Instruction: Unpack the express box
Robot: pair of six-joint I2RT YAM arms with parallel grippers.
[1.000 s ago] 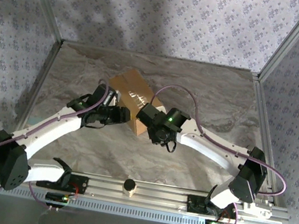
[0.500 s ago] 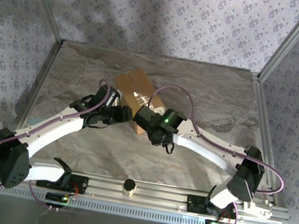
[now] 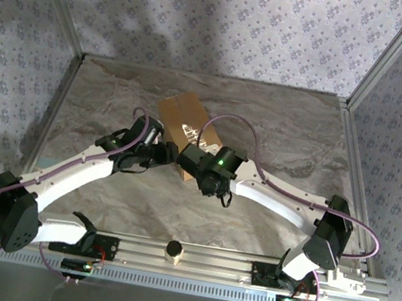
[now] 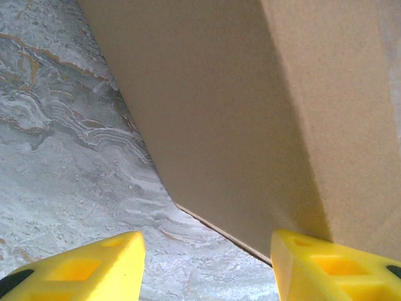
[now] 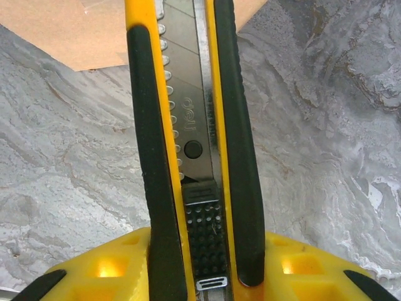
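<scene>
The express box (image 3: 184, 114) is a tan cardboard carton with glossy tape on top, lying at an angle on the marble table (image 3: 283, 126) behind both grippers. In the left wrist view its plain side (image 4: 250, 113) stands close ahead. My left gripper (image 3: 163, 154) (image 4: 207, 266) is open at the box's near left side, and its right fingertip (image 4: 326, 263) lies against the cardboard. My right gripper (image 3: 189, 156) (image 5: 200, 273) is shut on a yellow and black utility knife (image 5: 188, 125). The knife points at a corner of the box (image 5: 69, 31).
A small round wooden-looking piece (image 3: 174, 250) sits on the aluminium rail (image 3: 228, 263) between the arm bases. Metal frame posts (image 3: 55, 94) and patterned cloth walls close in the table on three sides.
The right arm has slid very slightly left with the knife, closer to the left gripper. The box's visible top has turned and shifted slightly. Both jaws stay as they were.
</scene>
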